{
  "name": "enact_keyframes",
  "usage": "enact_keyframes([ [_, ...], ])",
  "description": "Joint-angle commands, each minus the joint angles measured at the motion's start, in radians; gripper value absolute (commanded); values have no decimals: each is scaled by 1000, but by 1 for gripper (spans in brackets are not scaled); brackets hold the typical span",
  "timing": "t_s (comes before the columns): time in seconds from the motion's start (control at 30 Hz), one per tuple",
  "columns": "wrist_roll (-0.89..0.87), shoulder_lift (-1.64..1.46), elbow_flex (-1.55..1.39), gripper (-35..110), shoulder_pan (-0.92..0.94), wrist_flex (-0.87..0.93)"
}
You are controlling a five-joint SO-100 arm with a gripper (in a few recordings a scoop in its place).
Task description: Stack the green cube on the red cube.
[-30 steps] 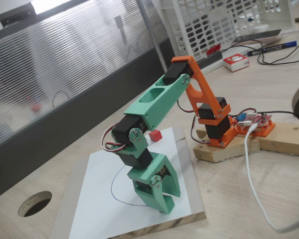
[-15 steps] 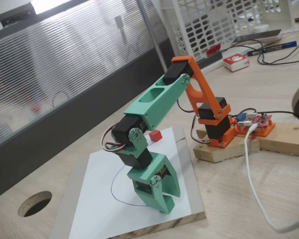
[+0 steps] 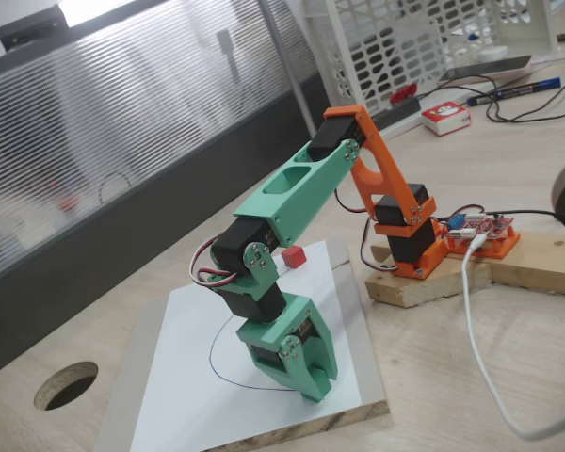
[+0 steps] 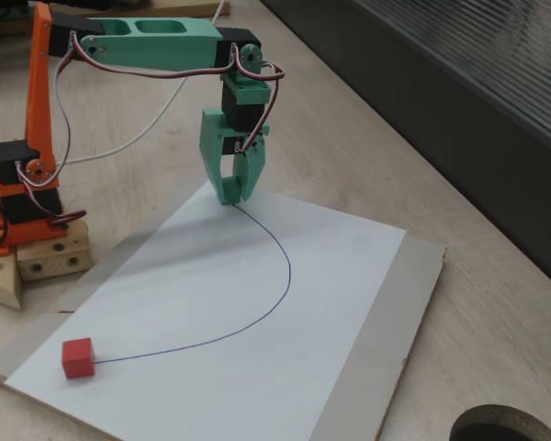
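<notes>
Care at the tips matters most now: the pincer [image 4: 231, 195] stands nose-down with its tips on or just above the white paper [image 4: 257, 340], its two green fingers drawn close with a thin dark slit between them. I cannot tell whether they are fully pressed together or pinching something. The green cube cannot be made out apart from the green plastic; if it is there, it sits hidden between the fingers, and that is my guess at the step in hand, the pickup. To do it well, the grip should be firm and square before any lift, then a straight rise clear of the sheet before swinging over. The red cube [image 4: 77, 357] lies well away from the pincer, at the far end of the blue pen line [image 4: 285, 276] that curves off from right beneath the tips; seen from the other side it sits behind the pincer [image 3: 311, 381], beyond the arm's wrist. Nothing stands on the paper between the two. The wooden board [image 4: 395, 312] lies under the sheet; the arm's own wooden base [image 3: 433, 278] and the white cable [image 3: 471, 320] lie off to the side, the basket [image 3: 424, 38] farther still.
</notes>
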State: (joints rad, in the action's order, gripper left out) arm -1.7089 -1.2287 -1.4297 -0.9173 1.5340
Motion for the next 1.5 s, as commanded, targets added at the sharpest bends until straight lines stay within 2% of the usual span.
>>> enact_keyframes([
  [0.0, -14, -34, -3, 14, -21, -14],
  [0.77, -8, -41, -3, 14, -21, -3],
  [1.47, -6, -249, -15, 14, -23, 2],
])
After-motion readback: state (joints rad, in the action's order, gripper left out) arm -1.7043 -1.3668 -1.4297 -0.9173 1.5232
